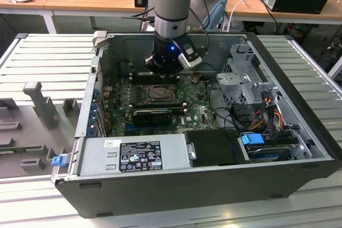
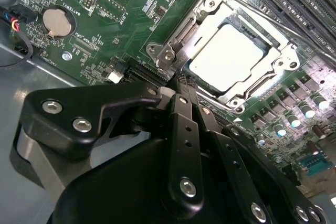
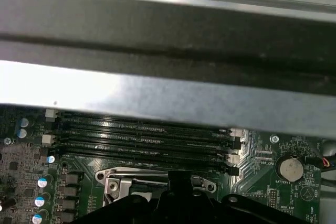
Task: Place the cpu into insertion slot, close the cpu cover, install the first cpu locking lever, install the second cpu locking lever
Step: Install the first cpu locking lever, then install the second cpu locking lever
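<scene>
Gripper [image 2: 181, 85] low over mobo inside open PC case [image 1: 299, 126], tips right at cover's tab; fingers look pressed together, nothing visibly between, though own black body blocks most of the view. Cpu [image 2: 228, 59] seated in insertion slot [image 2: 262, 38], cpu cover [image 2: 207, 6] down around it. In exterior view, socket area [image 1: 160, 93] just at 6 o'clock of arm head, details too small. Memory slots [image 3: 142, 137] at 12 o'clock of cover in first wrist view; cover's lower half cut off by gripper. Coin cell [image 2: 58, 20] near board edge.
</scene>
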### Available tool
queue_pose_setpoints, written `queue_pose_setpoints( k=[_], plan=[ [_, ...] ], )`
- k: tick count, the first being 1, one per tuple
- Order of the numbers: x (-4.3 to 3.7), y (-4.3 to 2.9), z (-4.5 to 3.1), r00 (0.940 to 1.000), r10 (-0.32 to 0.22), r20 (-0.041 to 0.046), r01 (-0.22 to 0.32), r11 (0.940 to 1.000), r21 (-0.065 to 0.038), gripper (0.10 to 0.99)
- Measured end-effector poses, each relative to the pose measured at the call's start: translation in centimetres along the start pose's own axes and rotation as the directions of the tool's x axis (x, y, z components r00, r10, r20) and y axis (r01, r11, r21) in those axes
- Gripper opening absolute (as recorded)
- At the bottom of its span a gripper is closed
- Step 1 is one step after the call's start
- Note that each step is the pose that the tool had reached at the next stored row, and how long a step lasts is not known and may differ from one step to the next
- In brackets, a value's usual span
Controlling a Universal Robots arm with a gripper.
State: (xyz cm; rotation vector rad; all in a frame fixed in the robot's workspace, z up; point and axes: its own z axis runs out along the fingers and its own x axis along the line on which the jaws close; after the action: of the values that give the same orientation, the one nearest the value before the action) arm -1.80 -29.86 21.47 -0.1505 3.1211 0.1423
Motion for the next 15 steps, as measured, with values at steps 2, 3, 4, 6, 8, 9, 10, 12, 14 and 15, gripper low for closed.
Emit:
queue_pose_setpoints(
  k=[2,3,4,6,8,9,10,12,14,15],
  plan=[
    [0.01,-0.08,-0.01,1.0,0.0,0.0,0.0,1.0,0.0,0.106],
    [0.01,-0.11,-0.01,1.0,0.0,0.0,0.0,1.0,0.0,0.106],
    [0.02,-0.14,-0.01,1.0,0.0,0.0,0.0,1.0,0.0,0.106],
    [0.03,-0.37,-0.03,1.0,0.0,0.0,0.0,1.0,0.0,0.106],
    [0.06,-0.58,-0.05,1.0,0.0,0.0001,0.0,1.0,0.0,0.106],
    [0.07,-0.61,-0.09,1.0,0.0,-0.0002,0.0,1.0,0.0,0.106],
    [0.06,-0.61,-0.2,1.0,0.0,0.0,0.0,1.0,0.0,0.106],
    [0.05,-0.58,-0.52,1.0,0.0,0.0,0.0,1.0,0.0,0.106],
    [0.04,-0.53,-1.13,1.0,0.0,0.0,0.0,1.0,0.0,0.106],
    [0.04,-0.52,-1.24,1.0,0.0,-0.0001,0.0,1.0,0.0,0.106]
  ],
)
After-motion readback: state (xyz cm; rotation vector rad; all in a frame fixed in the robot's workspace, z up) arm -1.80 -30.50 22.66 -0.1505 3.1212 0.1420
